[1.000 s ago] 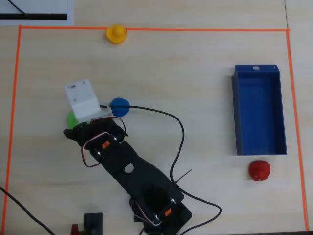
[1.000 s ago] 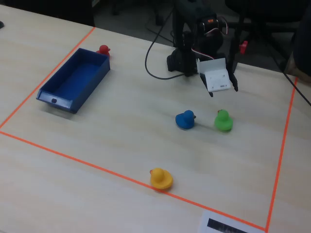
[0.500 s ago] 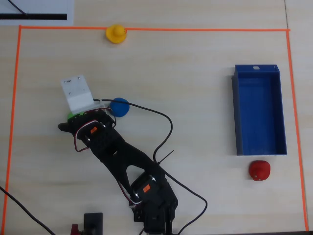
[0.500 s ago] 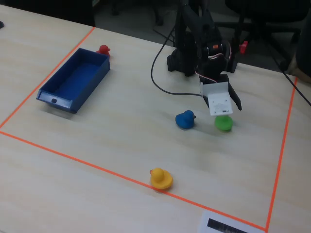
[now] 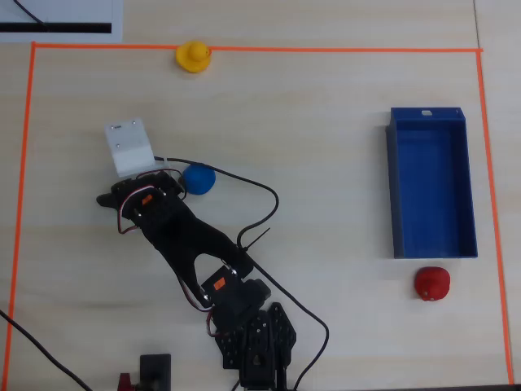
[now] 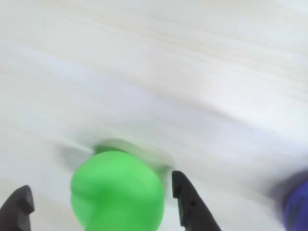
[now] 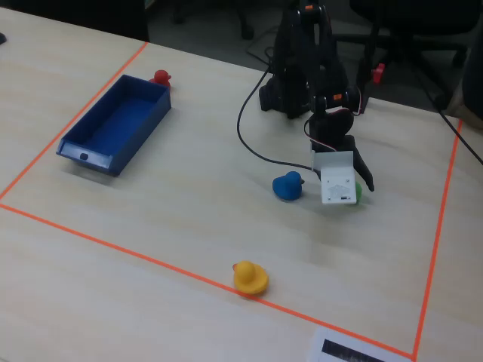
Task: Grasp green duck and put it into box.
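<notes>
With its jaws spread wide to either side of the green duck (image 6: 117,192) and gripping nothing, the gripper (image 6: 103,204) sits low for a grasp, the box (image 7: 81,154) far left in the fixed view.

The table (image 5: 326,122) is of pale wood, and a rectangle of orange tape (image 5: 326,50) is marked on it. In the overhead view the dark-blue box (image 5: 431,189) lies at the right with a red duck (image 5: 431,283) just below it, and a yellow duck (image 5: 193,56) sits on the top tape line. A blue duck (image 5: 199,178) lies near the middle-left, the green duck (image 7: 356,194) shows in the fixed view behind the white wrist block, and the arm's base (image 5: 256,350) stands at the bottom edge.
</notes>
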Robot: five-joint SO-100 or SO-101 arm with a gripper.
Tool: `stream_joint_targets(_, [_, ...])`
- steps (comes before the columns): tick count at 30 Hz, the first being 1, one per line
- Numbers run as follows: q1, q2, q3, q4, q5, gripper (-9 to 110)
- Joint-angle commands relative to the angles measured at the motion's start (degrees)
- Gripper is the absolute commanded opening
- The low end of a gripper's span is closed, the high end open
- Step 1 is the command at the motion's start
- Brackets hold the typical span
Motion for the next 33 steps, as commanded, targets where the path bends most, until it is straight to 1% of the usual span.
stream_joint_targets(1, [0.9,0.4,-1.6,0.0,0.7,39])
stream_joint_targets(12, [-1.5,3.9,2.9,4.0,1.7,38])
stream_joint_targets(17, [-2.4,3.4,2.5,4.3,2.8,37])
stream_joint_targets(21, [-2.1,2.1,0.3,5.6,3.0,35])
stream_joint_targets(30, [0.4,0.4,-1.8,6.0,2.0,35])
stream_joint_targets(33, [0.9,0.3,-2.1,6.0,1.8,34])
